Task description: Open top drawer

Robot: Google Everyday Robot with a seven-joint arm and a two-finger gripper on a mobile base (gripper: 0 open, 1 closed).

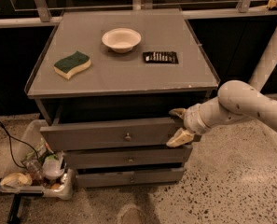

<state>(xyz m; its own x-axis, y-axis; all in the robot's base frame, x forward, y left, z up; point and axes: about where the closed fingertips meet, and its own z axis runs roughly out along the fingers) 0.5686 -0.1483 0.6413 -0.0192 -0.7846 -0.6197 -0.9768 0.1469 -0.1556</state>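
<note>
The top drawer (105,133) is the widest grey front of three under the cabinet top, with a small round knob (128,136) at its centre. It stands pulled out a little, ahead of the two narrower drawers below. My gripper (179,125) is at the drawer's right end. One fingertip (177,112) sits above the front's top edge and the other (179,139) is below, in front of it. The jaws are spread apart around the drawer's right end.
On the cabinet top (124,83) lie a white bowl (121,39), a green and yellow sponge (72,64) and a black packet (160,57). A clear bin of clutter (38,171) stands on the floor at the lower left, with a black cable (7,136).
</note>
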